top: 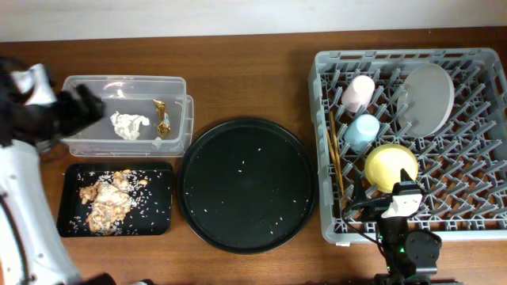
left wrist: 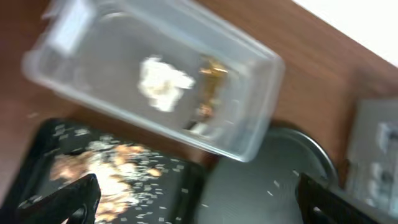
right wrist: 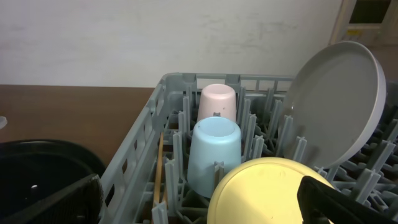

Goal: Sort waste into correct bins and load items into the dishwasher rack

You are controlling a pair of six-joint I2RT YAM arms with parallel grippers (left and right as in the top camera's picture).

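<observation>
Two empty, wide-spread grippers: my left gripper (top: 82, 107) hangs over the clear tub (top: 178, 81), my right gripper (right wrist: 199, 198) beside the yellow bowl (top: 390, 166) in the rack (top: 475, 223); careless retreat could knock either.

Crumpled tissue (top: 129, 125), foil wrapper (top: 162, 116) in clear tub (top: 127, 81); scraps (top: 107, 202) on black tray (top: 159, 218)

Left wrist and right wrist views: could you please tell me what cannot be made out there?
- Left wrist: blur makes the label on the clear tub unreadable.
- Right wrist: chopsticks mostly hidden behind rack pegs.
- Right wrist: yellow bowl cut off by bottom edge.
</observation>
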